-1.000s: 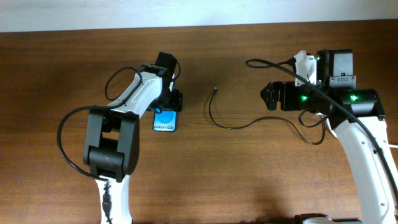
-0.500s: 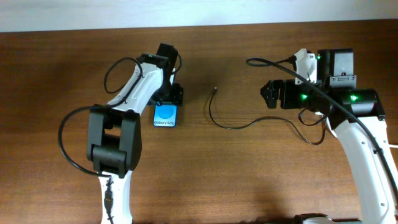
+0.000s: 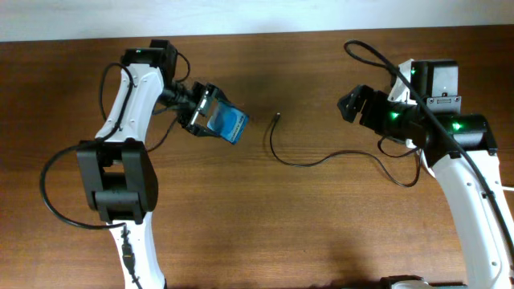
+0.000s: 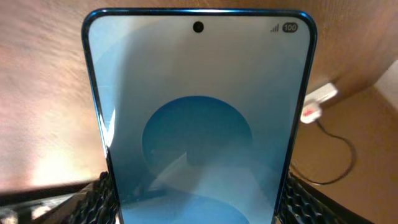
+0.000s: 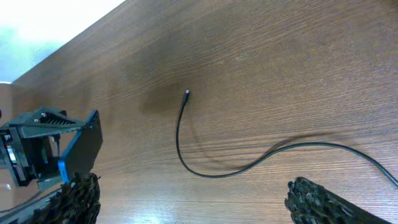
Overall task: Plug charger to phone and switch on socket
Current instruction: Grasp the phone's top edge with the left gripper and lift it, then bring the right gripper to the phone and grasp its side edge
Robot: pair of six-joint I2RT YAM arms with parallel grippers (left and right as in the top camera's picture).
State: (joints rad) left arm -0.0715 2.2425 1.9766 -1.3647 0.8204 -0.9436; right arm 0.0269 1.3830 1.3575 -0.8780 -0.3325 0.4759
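1. Worktop of dark brown wood, pale wall behind.
2. Phone clamped in left gripper, tilted, clear of the wood.
3. Charger loose on worktop, near right gripper, spread wide, empty.

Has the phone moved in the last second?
Yes. Held in the left gripper, the phone now sits tilted and level with the charger's tip in the overhead view, no longer below it.
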